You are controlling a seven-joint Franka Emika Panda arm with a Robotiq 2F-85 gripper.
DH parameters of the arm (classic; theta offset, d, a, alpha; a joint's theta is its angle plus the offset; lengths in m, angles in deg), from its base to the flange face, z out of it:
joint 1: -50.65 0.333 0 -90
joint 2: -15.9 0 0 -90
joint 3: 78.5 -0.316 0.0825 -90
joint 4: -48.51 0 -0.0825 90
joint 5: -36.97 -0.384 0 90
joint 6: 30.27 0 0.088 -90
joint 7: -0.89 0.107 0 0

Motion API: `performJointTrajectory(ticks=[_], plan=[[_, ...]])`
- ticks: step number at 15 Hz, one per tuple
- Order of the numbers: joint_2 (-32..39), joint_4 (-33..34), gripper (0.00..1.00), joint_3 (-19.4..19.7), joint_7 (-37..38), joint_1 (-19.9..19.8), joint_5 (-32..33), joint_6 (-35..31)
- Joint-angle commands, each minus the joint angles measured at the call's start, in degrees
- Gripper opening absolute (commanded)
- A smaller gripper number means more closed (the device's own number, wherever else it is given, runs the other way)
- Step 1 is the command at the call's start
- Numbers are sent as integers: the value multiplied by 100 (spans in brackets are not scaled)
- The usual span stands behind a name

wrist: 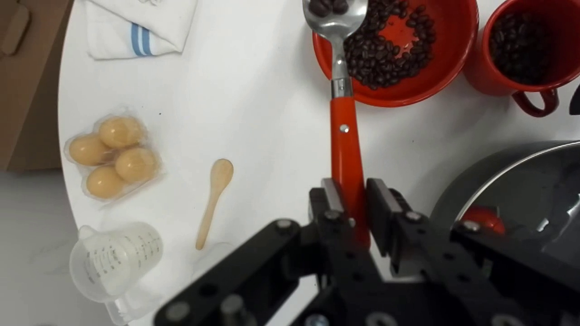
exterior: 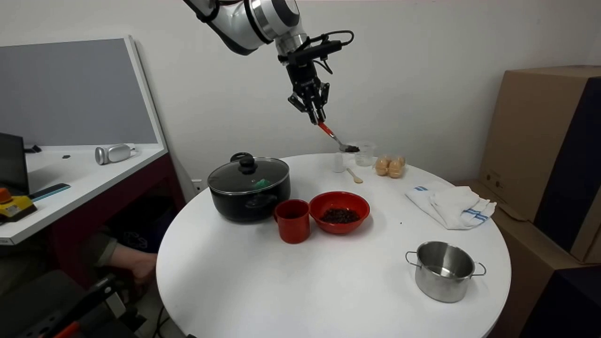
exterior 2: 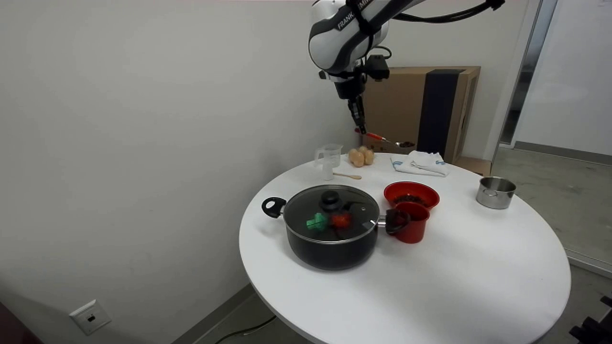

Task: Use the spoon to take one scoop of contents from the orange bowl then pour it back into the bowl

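Observation:
My gripper (exterior: 316, 120) is shut on the red-orange handle of the metal spoon (exterior: 326, 129), held high over the table. The spoon slants downward from the jaws in both exterior views (exterior 2: 376, 136). Its head carries dark coffee beans (wrist: 328, 6), partly cut off by the top edge of the wrist view. The orange bowl (exterior: 335, 228) sits on the table with more beans in it; a bare red patch shows in its bottom in the wrist view (wrist: 453, 59). In the wrist view the spoon head overlaps the bowl's edge, with the spoon well above it.
A red mug (exterior: 293, 230) with beans stands beside the bowl. A lidded black pot (exterior 2: 330, 255) is close by. A steel pot (exterior: 441, 281), folded towel (exterior: 458, 206), eggs (wrist: 120, 156), wooden spoon (wrist: 215, 194) and clear measuring cup (wrist: 115, 262) are on the table.

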Motion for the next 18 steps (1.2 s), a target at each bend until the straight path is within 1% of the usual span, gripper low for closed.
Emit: performJointTrajectory(ticks=[1, 5, 8, 11, 16, 18], plan=[[30, 1, 8, 43, 69, 67, 98, 143], [293, 19, 8, -154, -206, -102, -154, 67], [530, 61, 8, -224, -287, -184, -251, 66], [729, 109, 8, -375, -503, -382, -519, 83], [874, 181, 9, -785, -1222, -955, -1465, 172], [888, 209, 9, -864, -1419, -1106, -1754, 206]])
